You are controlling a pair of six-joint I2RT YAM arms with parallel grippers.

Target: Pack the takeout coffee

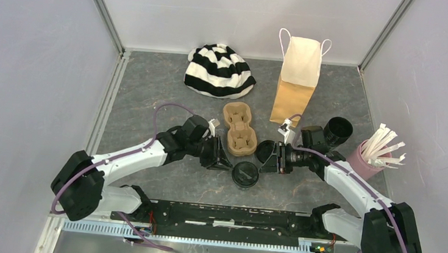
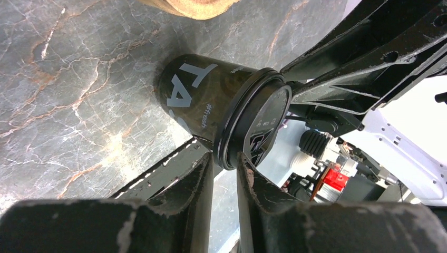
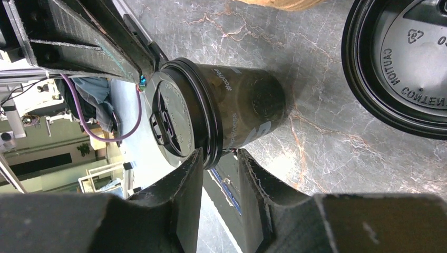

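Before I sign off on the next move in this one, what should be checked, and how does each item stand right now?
1. Cup upright with lid on: ok.
2. Left claw astride the lid's rim: ok.
3. Right claw astride the rim on the opposite side: ok.
4. Both grips firm on the rim: cannot tell.
5. Second cup lidded: ok; it stands on the table by the right claw.
6. Bag upright, mouth open: ok.
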